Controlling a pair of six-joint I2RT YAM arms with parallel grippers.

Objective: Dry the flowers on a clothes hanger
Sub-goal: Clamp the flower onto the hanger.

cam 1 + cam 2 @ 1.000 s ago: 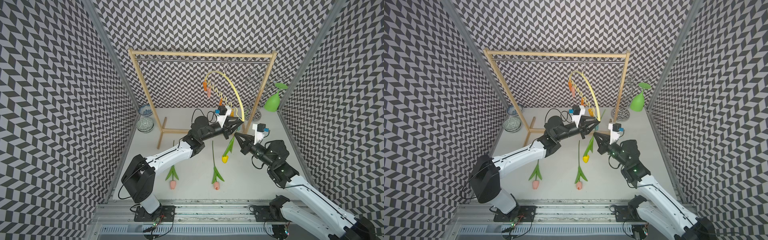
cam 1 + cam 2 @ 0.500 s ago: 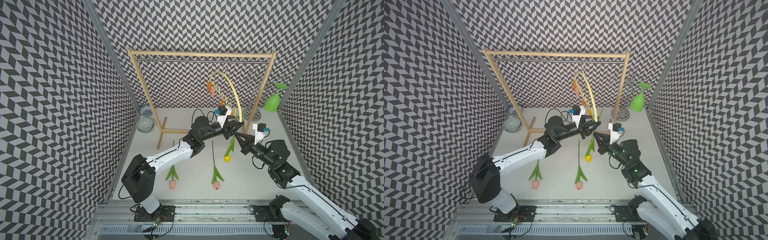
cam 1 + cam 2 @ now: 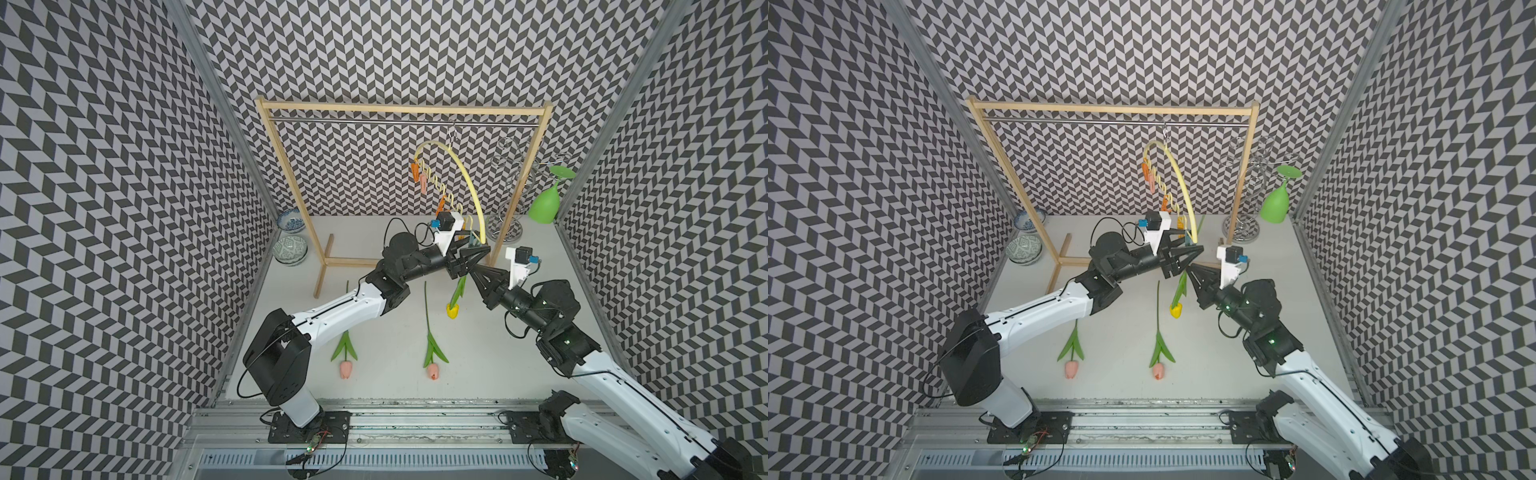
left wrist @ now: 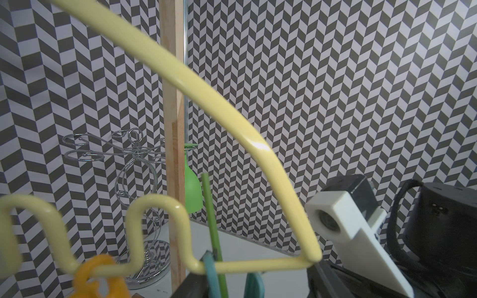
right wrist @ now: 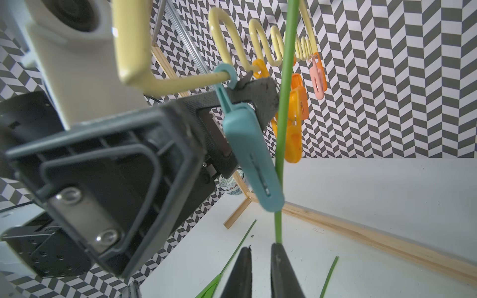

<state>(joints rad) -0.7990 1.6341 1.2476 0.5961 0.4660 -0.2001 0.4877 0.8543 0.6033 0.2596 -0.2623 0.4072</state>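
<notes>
The pale yellow clothes hanger (image 3: 468, 179) (image 3: 1177, 174) hangs by its hook from the rack's metal rod. At its low end a teal clothespin (image 5: 247, 152) (image 4: 210, 271) is shut on the stem of the yellow flower (image 3: 452, 311) (image 3: 1176, 310), which hangs head down. My left gripper (image 3: 478, 258) (image 4: 253, 283) stands open around that pin, its fingers clear of it. My right gripper (image 5: 260, 251) (image 3: 473, 272) sits just below on the stem, jaws slightly parted, with the stem beside one fingertip. Two pink flowers (image 3: 345, 369) (image 3: 433, 370) lie on the table.
The wooden rack (image 3: 268, 166) spans the back, its foot (image 3: 328, 266) reaching onto the table. A silver wire stand (image 3: 505, 224) and a green glass (image 3: 544, 203) are at the back right. Two bowls (image 3: 290, 249) sit at the back left. Patterned walls close in on three sides.
My left gripper has opened off the teal clothespin, which now grips the stem. My right jaws have parted a little from the stem. The hanger has swung slightly.
</notes>
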